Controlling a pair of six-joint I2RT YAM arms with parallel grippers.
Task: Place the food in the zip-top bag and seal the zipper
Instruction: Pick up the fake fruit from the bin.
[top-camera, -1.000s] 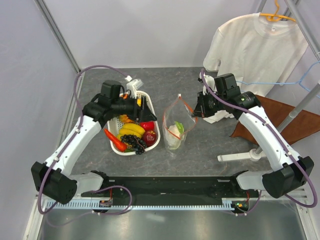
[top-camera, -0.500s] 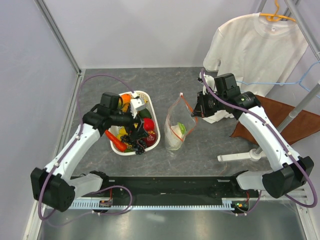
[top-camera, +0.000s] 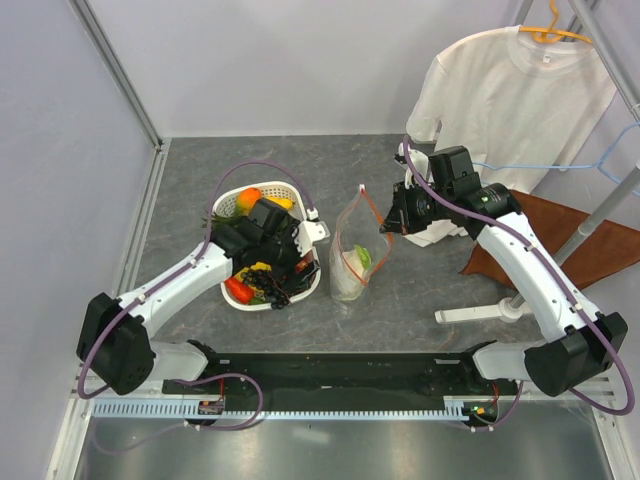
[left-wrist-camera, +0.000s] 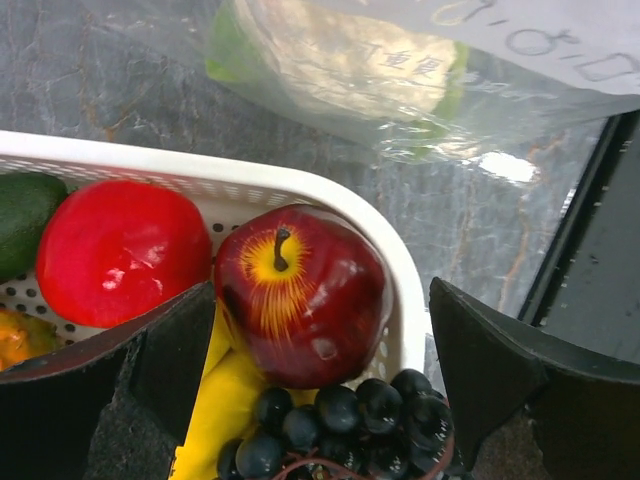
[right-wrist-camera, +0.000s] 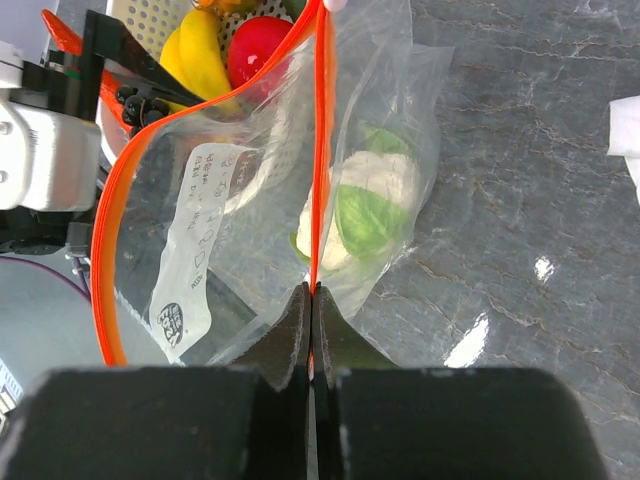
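The clear zip-top bag (top-camera: 352, 255) stands open right of the white basket (top-camera: 232, 192). A white cauliflower with green leaves (right-wrist-camera: 367, 200) lies inside the bag. My right gripper (top-camera: 386, 228) is shut on the red-orange zipper strip (right-wrist-camera: 319, 150) and holds the bag's mouth up; in the right wrist view the gripper (right-wrist-camera: 312, 296) pinches the strip. My left gripper (top-camera: 300, 258) is open and low over the basket's right end. In the left wrist view the gripper (left-wrist-camera: 320, 385) straddles a red apple (left-wrist-camera: 300, 295) and dark grapes (left-wrist-camera: 345, 415). A red round fruit (left-wrist-camera: 120, 250), a yellow banana (left-wrist-camera: 215, 415) and a green piece (left-wrist-camera: 22, 212) lie beside them.
A white T-shirt (top-camera: 515, 90) hangs at the back right. A brown cloth (top-camera: 565, 240) and a white stand foot (top-camera: 480, 314) lie on the table's right side. A white cloth (top-camera: 432, 232) lies behind the right gripper. An orange fruit (top-camera: 248, 197) sits at the basket's far end.
My left arm has dropped low over the apple and grapes. The right gripper still holds the bag's zipper strip.
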